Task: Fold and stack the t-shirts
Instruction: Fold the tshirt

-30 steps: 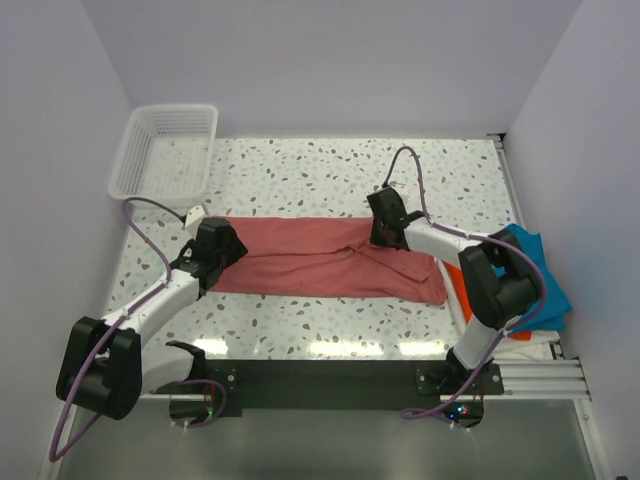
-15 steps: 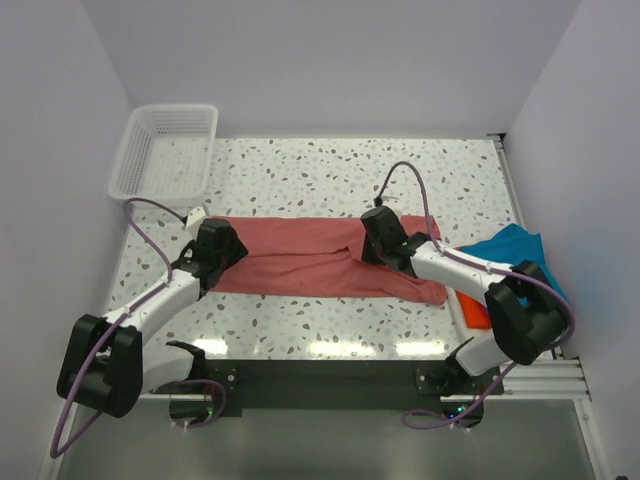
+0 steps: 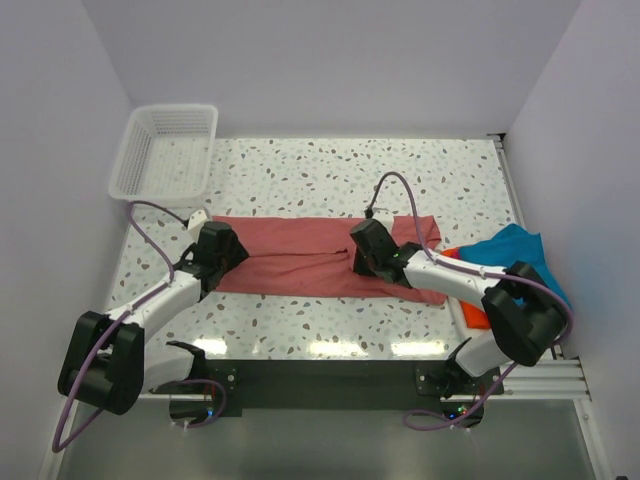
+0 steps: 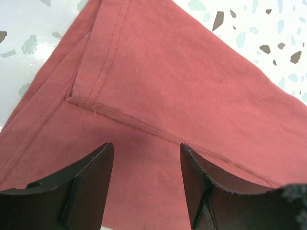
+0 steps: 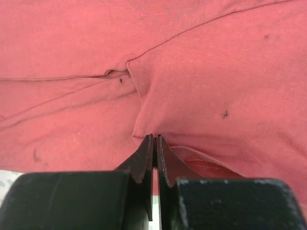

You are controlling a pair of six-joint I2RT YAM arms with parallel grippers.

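Observation:
The salmon-red t-shirt lies as a long band across the middle of the table; it fills the left wrist view and the right wrist view. My left gripper is open over its left end, with its fingers apart above flat cloth. My right gripper is shut on a fold of the red shirt near the shirt's middle. The teal-blue t-shirt and the orange t-shirt lie heaped at the right edge.
A white mesh basket stands at the far left corner. The speckled table shows behind the shirt. The right arm lies across the shirt's right part.
My right gripper has moved left along the red shirt, dragging a pinched fold with it toward the middle. The left gripper has stayed put.

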